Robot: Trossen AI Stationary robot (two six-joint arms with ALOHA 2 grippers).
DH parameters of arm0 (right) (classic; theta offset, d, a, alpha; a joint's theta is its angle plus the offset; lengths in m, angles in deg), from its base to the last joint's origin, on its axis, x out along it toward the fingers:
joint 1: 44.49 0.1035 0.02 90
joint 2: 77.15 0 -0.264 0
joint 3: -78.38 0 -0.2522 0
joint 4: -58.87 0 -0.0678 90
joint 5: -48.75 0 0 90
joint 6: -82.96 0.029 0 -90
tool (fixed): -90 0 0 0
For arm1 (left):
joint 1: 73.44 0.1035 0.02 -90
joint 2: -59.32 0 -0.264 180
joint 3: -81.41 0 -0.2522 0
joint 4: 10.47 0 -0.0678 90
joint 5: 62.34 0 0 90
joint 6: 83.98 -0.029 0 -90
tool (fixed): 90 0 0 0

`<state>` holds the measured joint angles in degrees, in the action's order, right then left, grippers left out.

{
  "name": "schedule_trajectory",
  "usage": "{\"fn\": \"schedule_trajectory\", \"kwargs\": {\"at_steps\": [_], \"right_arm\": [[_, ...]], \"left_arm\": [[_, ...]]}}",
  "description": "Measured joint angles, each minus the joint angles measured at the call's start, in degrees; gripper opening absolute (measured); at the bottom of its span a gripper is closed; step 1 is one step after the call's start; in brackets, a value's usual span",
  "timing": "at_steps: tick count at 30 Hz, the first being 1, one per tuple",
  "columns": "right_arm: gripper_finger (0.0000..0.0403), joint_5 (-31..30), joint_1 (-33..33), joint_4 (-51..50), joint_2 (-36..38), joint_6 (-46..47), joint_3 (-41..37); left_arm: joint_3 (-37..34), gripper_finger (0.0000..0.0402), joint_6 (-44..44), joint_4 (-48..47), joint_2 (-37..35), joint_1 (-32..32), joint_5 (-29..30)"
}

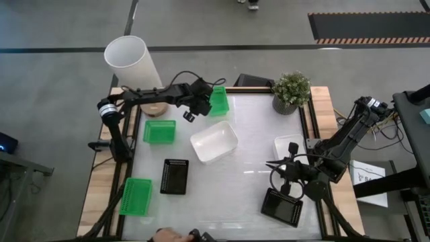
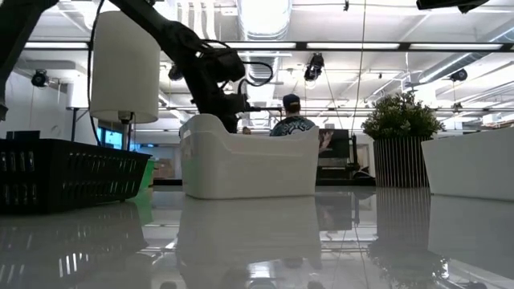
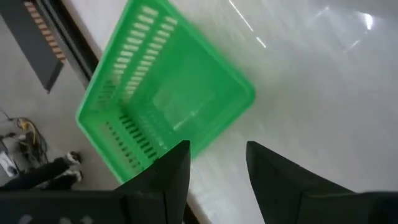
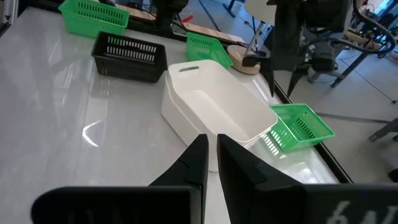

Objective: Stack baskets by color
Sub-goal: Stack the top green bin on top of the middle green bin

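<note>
**Baskets spread over a white table, left gripper parted above a green one**

Seen from above, a glossy white table [image 1: 248,175] is shown with baskets scattered on it. At the far edge a green basket [image 1: 218,100] is set with its long axis running from the far side toward the near side. The left gripper [image 1: 190,111] is held just beside and above it, fingers parted, with nothing between them; in the left wrist view the same basket [image 3: 163,99] is seen below the two dark fingertips, mouth up.

A second green basket [image 1: 159,131] lies on the left part of the table, long axis across the table. A third green basket [image 1: 136,196] sits at the near left corner, long axis running far to near. Between them a black basket [image 1: 175,176] is placed, also lengthwise far to near.

Near the middle a white basket [image 1: 213,142] is turned on a diagonal. A smaller part of another white basket [image 1: 289,146] is seen toward the right side. A black basket near the front right [image 1: 281,206] lies slightly askew.

The right gripper [image 1: 290,183] is held above the table between those last two, its fingers nearly together and holding nothing.

A tall white lampshade [image 1: 132,62] and a potted plant [image 1: 290,91] stand at the far edge. No writing can be read on any basket.
</note>
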<state>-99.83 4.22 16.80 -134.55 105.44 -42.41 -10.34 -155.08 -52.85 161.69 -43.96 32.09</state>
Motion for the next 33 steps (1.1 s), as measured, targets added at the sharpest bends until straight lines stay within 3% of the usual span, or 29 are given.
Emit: {"fn": "schedule_trajectory", "kwargs": {"at_steps": [18, 21, 28, 33], "right_arm": [[0.0027, -0.02, 0.00, 0.30, 0.00, 0.46, 0.00], [0.0027, 0.00, 0.00, 0.30, 0.00, 0.46, 0.00], [0.0027, 0.00, 0.00, 0.30, 0.00, 0.46, 0.00], [0.0027, 0.03, 0.00, 0.32, 0.00, 0.37, 0.00]], "left_arm": [[-0.03, 0.0136, -2.69, 3.24, 5.35, -0.26, -2.48], [-0.03, 0.0112, -3.42, 3.68, 5.66, -0.33, -2.50], [0.41, 0.0015, -2.81, 4.51, 5.48, -0.59, -2.42], [0.72, 0.0005, -2.61, 4.09, 5.16, -1.95, -0.07]]}}
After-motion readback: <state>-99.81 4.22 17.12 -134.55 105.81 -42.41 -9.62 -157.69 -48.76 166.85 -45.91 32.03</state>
